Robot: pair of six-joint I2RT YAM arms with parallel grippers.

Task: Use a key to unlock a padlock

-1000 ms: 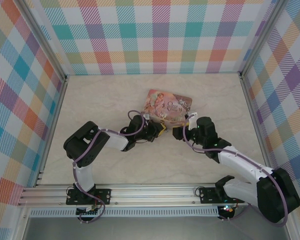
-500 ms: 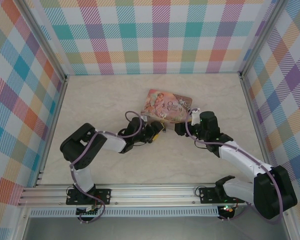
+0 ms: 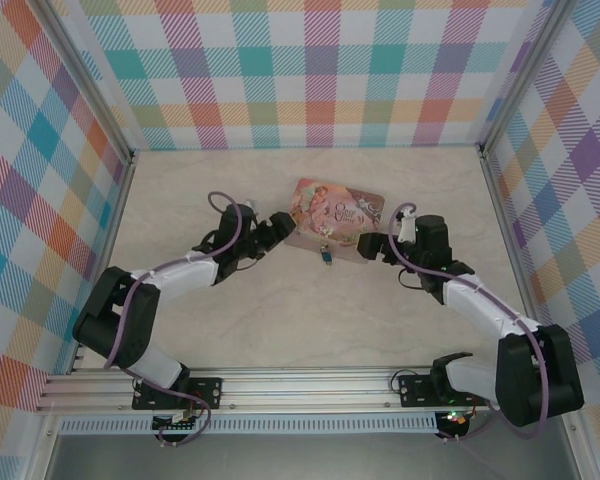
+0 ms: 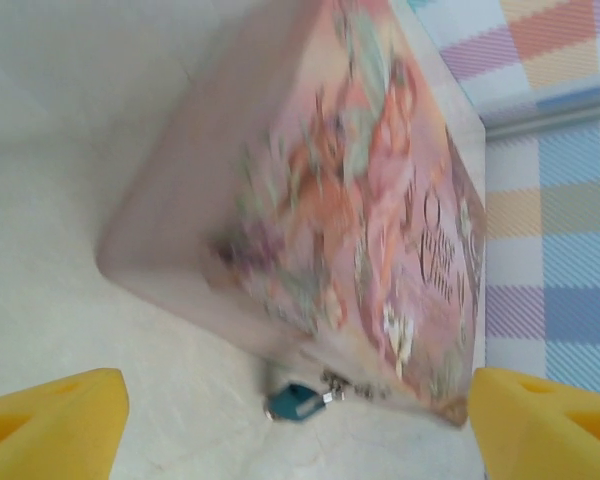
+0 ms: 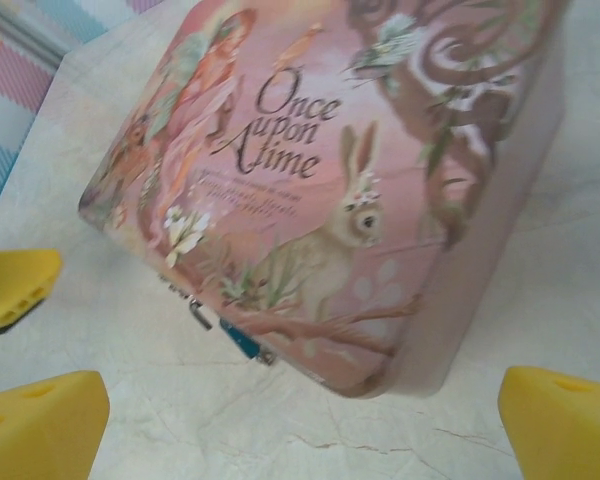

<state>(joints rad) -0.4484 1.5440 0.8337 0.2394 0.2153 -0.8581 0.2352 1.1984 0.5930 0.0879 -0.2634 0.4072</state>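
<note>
Pulled away from the padlock (image 3: 325, 257) on both sides since a second ago, with the left hand (image 3: 273, 227) swung out to the left of the pink tin (image 3: 338, 212) and the right hand (image 3: 376, 245) drawn back to its right. Both spread wide now, yellow fingers (image 4: 50, 420) far apart at the frame edges, pinching nothing. Dark blue lock body hanging from the clasp on the tin's front side, at the centre of the top view and low centre in the left wrist view. Tiny silvery bit (image 5: 197, 315) just beside it, key or shackle, too small to tell. Probably a release before a fresh grasp, or a finished turn; shackle free or not, impossible to say. For a clean next try: come down slowly, pin the blue body with one hand without nudging the tin, close the other on the silvery piece along its flat, keep it in line with the keyhole, then twist gently. Beware of swinging so small a lock about on the clasp.
</note>
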